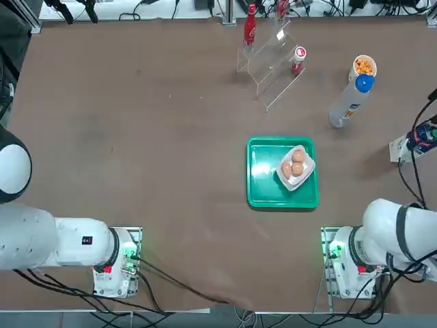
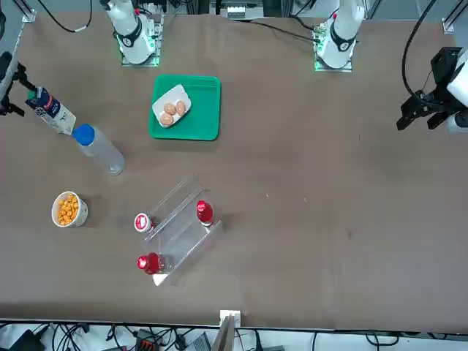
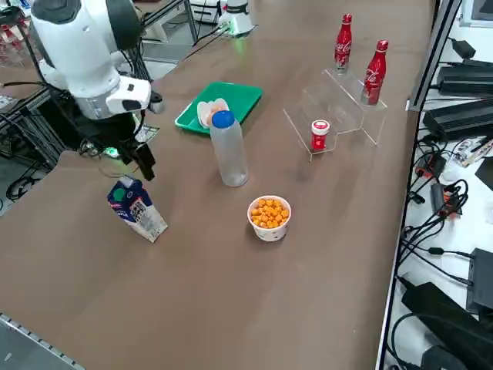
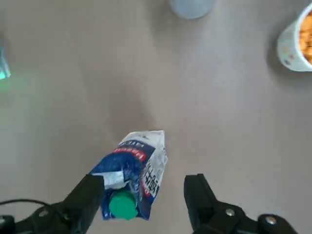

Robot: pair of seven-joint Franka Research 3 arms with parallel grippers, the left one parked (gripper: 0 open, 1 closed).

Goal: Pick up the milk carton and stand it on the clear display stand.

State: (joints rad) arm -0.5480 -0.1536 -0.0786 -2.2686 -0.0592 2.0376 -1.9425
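milk carton [image 4: 134,170]: upright, apparently on its base, on the bare table near the robot's right edge, away from the stand; likely so placed as to leave the sides free for a grasp from above. clear display stand [image 1: 263,75]: well apart, toward the far edge of the table; tiered and see-through, presumably to raise the carton into display. right gripper [image 4: 145,178]: above the carton, fingers spread wide, nothing held; carton top seen between the fingertips but nearer to one, hence probably a small centring shift before closing.

also around: green tray [image 1: 263,178], nearer the robot and off the direct path. tall blue-capped bottle [image 1: 347,104], between carton and stand; best cleared by a high lift. two slim red bottles [image 3: 343,46] [image 3: 374,75], at the stand and likely to limit the landing space. white cup [image 3: 269,231] of orange pieces, near the tall bottle and also by the route. short red bottle with white cap [image 3: 320,136], at the stand's lower part, a further crowding risk. brown eggs [image 1: 298,169], in a pale holder on the tray.
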